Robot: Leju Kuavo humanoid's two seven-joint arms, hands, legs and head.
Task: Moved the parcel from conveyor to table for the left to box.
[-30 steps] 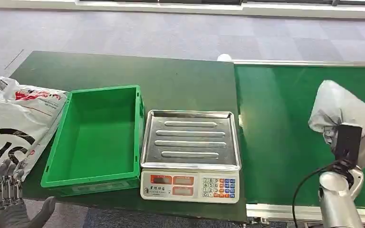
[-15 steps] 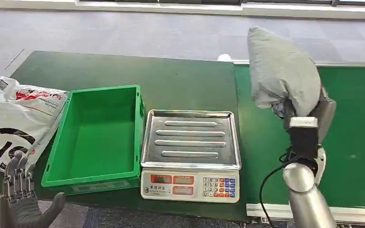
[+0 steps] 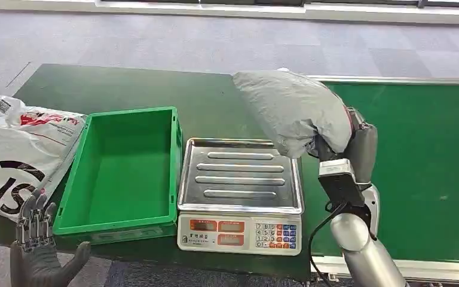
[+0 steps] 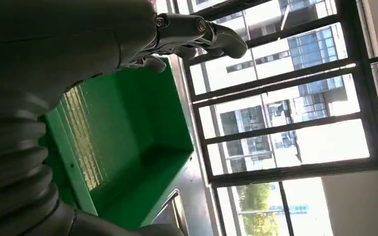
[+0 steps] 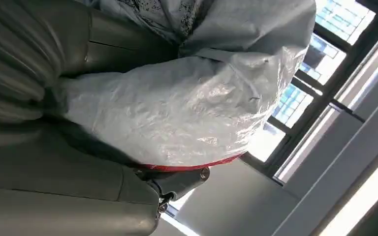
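My right hand (image 3: 354, 143) grips a grey plastic-wrapped parcel (image 3: 290, 109) and holds it in the air over the far right corner of the scale's steel tray (image 3: 239, 175), beside the green conveyor belt (image 3: 418, 161). The right wrist view has the crinkled grey parcel (image 5: 192, 103) pressed against the hand (image 5: 78, 162), hiding the fingers. My left hand (image 3: 36, 251) hangs open below the table's front left edge, fingers spread. An empty green box (image 3: 122, 170) stands left of the scale; the left wrist view looks into that box (image 4: 128, 142) past my left hand (image 4: 177, 34).
White printed mail bags (image 3: 18, 149) lie on the dark green table (image 3: 155, 89) left of the box. The scale's keypad and display (image 3: 239, 233) face the front edge. Grey carpet lies beyond the table.
My right arm has swung left from over the conveyor, carrying the parcel to above the scale's far right corner. My left hand has drifted slightly right.
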